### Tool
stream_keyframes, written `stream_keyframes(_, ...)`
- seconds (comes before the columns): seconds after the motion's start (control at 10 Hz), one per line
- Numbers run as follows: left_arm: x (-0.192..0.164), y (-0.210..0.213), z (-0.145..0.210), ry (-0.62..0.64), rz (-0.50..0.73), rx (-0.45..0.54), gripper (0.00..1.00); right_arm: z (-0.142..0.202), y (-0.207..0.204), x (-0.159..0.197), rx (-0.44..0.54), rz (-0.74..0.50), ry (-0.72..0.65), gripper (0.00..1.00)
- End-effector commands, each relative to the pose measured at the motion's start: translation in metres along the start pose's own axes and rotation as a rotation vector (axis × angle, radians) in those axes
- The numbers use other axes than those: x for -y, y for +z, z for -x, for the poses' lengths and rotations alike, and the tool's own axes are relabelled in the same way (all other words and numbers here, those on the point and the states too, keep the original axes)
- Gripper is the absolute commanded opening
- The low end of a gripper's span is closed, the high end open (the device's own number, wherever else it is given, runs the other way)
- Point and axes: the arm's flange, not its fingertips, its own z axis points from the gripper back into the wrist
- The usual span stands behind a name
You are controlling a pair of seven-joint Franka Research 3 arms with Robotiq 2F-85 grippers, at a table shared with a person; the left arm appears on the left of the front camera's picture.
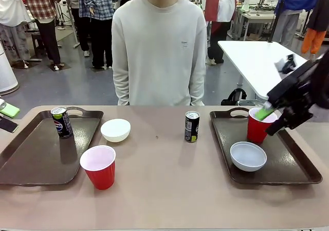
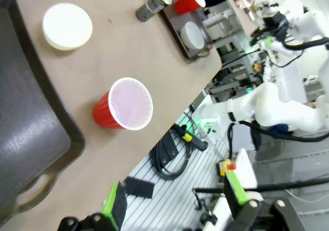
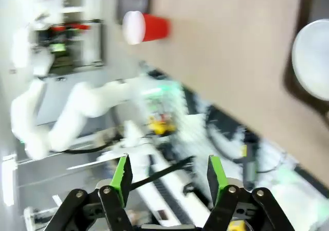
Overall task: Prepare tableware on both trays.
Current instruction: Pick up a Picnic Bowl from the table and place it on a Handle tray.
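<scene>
The left tray (image 1: pixel 31 161) carries one dark can (image 1: pixel 61 122). Beside it on the bare table stand a white bowl (image 1: pixel 115 129), a red cup (image 1: pixel 98 166) and a second can (image 1: pixel 192 126). The right tray (image 1: pixel 293 172) holds a red cup (image 1: pixel 256 128) and a white bowl (image 1: pixel 248 155). My right gripper (image 1: pixel 268 112) moves through the air, touching nothing, and its fingers (image 3: pixel 122 174) stand apart with nothing between them. My left gripper (image 2: pixel 175 200) is open at the table's left side, looking down on the loose red cup (image 2: pixel 126 107), the left tray (image 2: pixel 25 112) and the bowl (image 2: pixel 67 26).
A person in a pale sweater (image 1: pixel 159 51) stands at the far side of the table, hands out of sight. A white table (image 1: pixel 257 61) stands behind on the right. My left gripper's fingers show at the far left edge.
</scene>
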Motion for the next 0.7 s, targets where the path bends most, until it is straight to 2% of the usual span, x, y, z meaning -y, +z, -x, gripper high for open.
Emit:
stream_keyframes(0.0, 0.000, -0.001, 0.000, -0.001, -0.001, -0.001, 1.00, 0.024, 0.011, 0.016, 0.234, -0.554, -0.365, 0.76)
stream_keyframes(0.2, 0.000, -0.001, 0.000, -0.001, -0.001, -0.001, 1.00, 0.048, 0.017, 0.046, 0.377, -0.771, -0.424, 0.76)
stream_keyframes(0.3, 0.000, -0.001, 0.000, -0.001, -0.001, -0.001, 1.00, 0.056, 0.013, 0.059, 0.337, -0.806, -0.407, 0.76)
stream_keyframes(0.4, 0.000, -0.001, 0.000, -0.001, -0.001, -0.001, 1.00, 0.035, 0.028, 0.033, 0.107, -0.398, -0.256, 0.76)
stream_keyframes(0.6, 0.000, -0.001, 0.000, -0.001, -0.001, -0.001, 1.00, 0.035, 0.028, 0.033, 0.107, -0.398, -0.256, 0.76)
